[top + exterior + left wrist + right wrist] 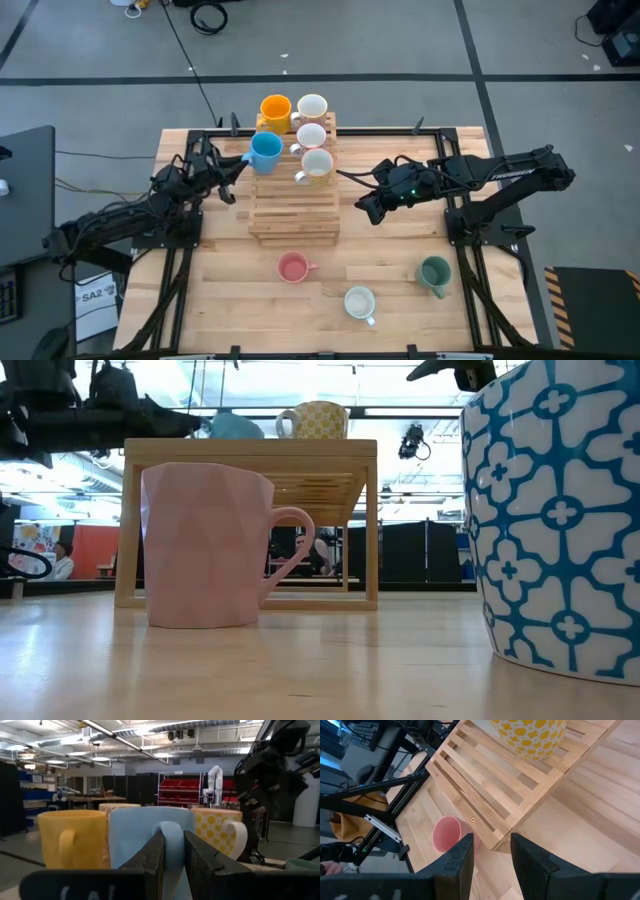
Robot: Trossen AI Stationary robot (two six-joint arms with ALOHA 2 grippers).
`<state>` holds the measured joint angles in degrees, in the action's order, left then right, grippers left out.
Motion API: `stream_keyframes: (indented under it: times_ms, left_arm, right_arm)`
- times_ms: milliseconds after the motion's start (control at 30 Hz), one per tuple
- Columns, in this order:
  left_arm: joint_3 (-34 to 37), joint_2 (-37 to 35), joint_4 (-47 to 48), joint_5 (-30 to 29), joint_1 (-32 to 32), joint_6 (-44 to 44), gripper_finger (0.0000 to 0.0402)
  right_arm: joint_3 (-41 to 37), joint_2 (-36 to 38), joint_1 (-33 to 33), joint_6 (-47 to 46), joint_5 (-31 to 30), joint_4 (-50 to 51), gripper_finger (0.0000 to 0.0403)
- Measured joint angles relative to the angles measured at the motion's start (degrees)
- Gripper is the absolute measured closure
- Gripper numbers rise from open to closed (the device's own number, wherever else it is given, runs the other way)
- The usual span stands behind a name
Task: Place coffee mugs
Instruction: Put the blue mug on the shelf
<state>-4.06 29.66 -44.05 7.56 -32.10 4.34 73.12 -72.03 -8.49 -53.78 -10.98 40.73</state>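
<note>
Left gripper (240, 163) is clamped on the blue mug's (266, 152) handle at the slatted rack's (295, 215) left edge. Right gripper (352, 178) hovers beside the rack, fingers apart, empty. Orange mug (275, 110) and three pale mugs stand on the rack. Pink mug (292, 267), cream mug (359, 302) and green mug (434, 272) stand apart on the table (400, 240).

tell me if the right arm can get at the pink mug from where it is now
Probably yes. The right gripper hangs open beside the wooden rack, holding nothing. The pink mug stands on bare table in front of the rack, the cream and green mugs near it. The left gripper is shut on the blue mug's handle.
</note>
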Motion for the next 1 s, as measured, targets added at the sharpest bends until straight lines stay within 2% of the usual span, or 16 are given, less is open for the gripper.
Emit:
stream_keyframes:
  times_ms: [767,1000]
  left_arm:
    - [-0.2,4.0,0.6,-0.4,0.0,0.6,0.0332]
    - [-0.1,4.1,2.5,-3.7,0.0,0.4,0.0324]
  right_arm:
    - [0.0,0.0,0.0,0.0,0.0,-0.2,0.0269]
    - [0.0,0.0,0.0,0.0,0.0,-0.2,0.0269]
